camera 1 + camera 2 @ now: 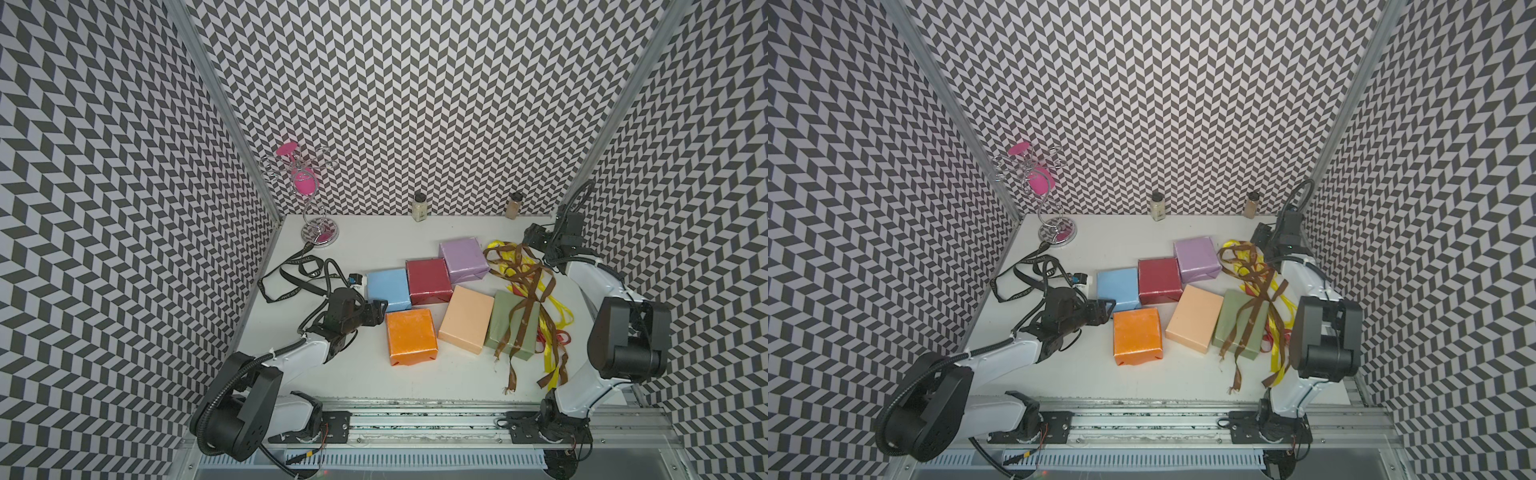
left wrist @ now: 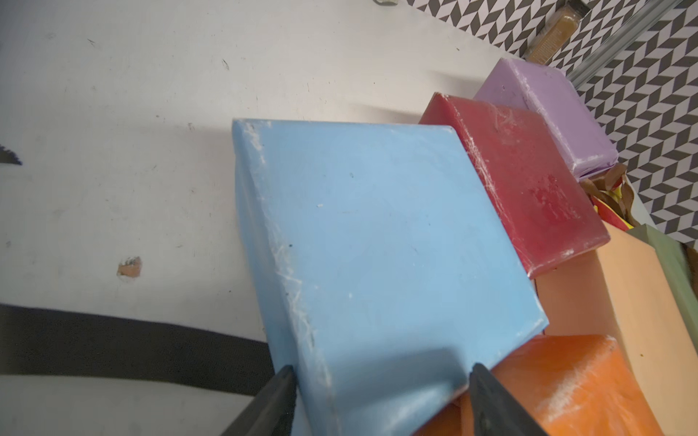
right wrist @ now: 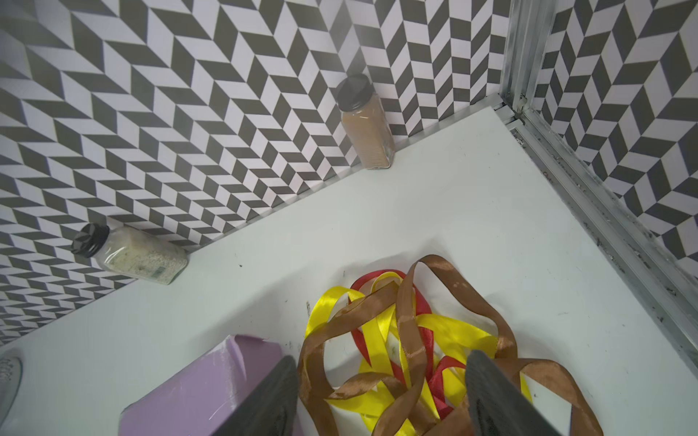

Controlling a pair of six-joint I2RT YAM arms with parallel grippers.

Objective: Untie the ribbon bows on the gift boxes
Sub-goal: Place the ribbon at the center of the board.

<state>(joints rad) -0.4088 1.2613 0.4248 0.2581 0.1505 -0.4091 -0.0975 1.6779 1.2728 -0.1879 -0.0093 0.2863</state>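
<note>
Six gift boxes lie bunched mid-table: light blue (image 1: 386, 289), dark red (image 1: 428, 280), lilac (image 1: 463, 257), orange (image 1: 411, 336), peach (image 1: 465, 318) and olive green (image 1: 513, 328). A brown ribbon (image 1: 521, 316) drapes loosely over the olive box. Yellow, red and brown ribbons (image 1: 519, 270) lie tangled right of the lilac box. A black lettered ribbon (image 1: 291, 274) lies loose at the left. My left gripper (image 2: 381, 372) is open, its fingers straddling the blue box's near corner (image 2: 377, 245). My right gripper (image 3: 381, 377) hangs open over the far end of the tangle (image 3: 400, 339), holding nothing.
Two spice jars (image 1: 419, 208) (image 1: 514, 205) stand against the back wall. A wire stand holding a pink glass (image 1: 307, 195) fills the back left corner. Patterned walls close three sides, and the arms' base rail (image 1: 415, 419) runs along the front.
</note>
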